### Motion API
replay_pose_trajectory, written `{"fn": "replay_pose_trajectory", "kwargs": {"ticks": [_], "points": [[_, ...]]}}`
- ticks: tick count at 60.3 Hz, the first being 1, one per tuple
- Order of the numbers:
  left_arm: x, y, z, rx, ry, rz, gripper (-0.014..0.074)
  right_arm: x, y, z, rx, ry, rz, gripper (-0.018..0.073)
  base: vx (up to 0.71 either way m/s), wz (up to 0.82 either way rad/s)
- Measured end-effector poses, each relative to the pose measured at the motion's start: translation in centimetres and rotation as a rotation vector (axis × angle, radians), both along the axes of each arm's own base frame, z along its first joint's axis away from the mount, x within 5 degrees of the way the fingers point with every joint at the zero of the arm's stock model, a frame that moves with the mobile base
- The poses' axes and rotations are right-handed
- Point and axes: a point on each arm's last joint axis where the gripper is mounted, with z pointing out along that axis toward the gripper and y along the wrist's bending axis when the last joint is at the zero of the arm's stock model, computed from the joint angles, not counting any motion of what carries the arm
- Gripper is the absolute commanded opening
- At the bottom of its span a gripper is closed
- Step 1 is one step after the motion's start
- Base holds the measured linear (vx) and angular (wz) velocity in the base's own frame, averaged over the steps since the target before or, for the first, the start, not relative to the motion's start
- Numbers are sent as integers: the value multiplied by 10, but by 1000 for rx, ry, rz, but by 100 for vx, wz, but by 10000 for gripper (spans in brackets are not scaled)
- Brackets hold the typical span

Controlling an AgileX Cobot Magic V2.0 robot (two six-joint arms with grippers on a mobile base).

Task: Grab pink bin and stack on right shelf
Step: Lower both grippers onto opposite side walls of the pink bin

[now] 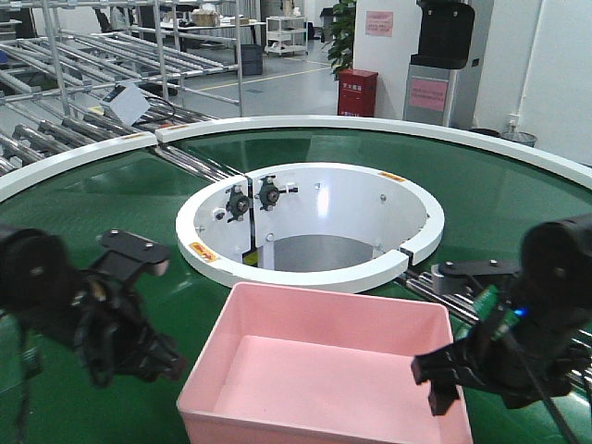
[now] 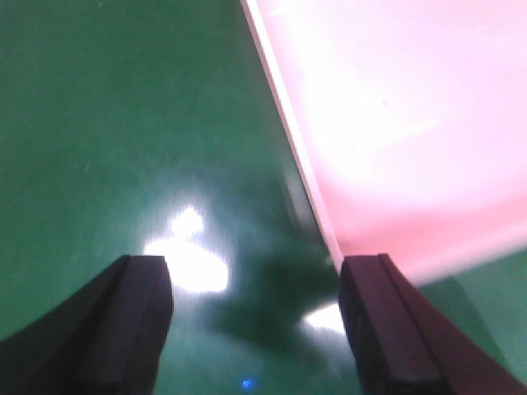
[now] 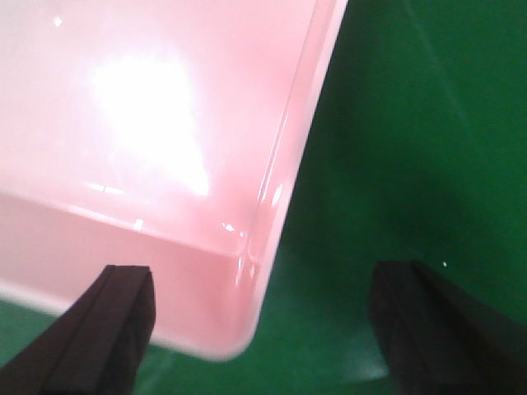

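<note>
The pink bin [image 1: 324,370] stands empty on the green belt at the front centre. My left gripper [image 1: 153,363] is open just left of the bin's left wall. In the left wrist view the left gripper [image 2: 259,329] straddles bare belt, with the bin's left wall [image 2: 395,123] at its right finger. My right gripper [image 1: 437,377] is open at the bin's right wall. In the right wrist view the right gripper [image 3: 263,329] has a corner of the bin [image 3: 148,123] between its fingers, one finger over the bin and one over the belt. The right shelf is out of view.
A white ring round a circular opening [image 1: 310,227] lies just behind the bin. The green belt [image 1: 111,194] curves round it inside a white outer rim. Racks of grey roller rails [image 1: 92,55] stand at the back left. A red cabinet [image 1: 358,92] stands behind.
</note>
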Motion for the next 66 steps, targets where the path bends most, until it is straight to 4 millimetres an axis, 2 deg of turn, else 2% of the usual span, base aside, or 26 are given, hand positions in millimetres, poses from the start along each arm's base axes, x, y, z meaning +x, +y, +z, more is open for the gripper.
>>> {"fn": "replay_pose_trajectory", "kwargs": {"ticks": [11, 25, 37, 47, 66], "points": [[46, -19, -21, -31, 28, 5, 558, 33, 5, -17, -28, 11, -102, 567, 0, 0], [76, -33, -40, -88, 62, 32, 556, 59, 11, -45, -32, 24, -151, 567, 0, 0], [85, -37, -62, -105, 116, 92, 554, 69, 9, -66, -62, 26, -219, 564, 0, 0], [87, -40, -74, -105, 148, 113, 501, 70, 8, -69, -74, 22, -244, 522, 0, 0], [84, -50, -75, -96, 134, 153, 273, 69, 9, -69, -58, 33, -254, 289, 0, 0]]}}
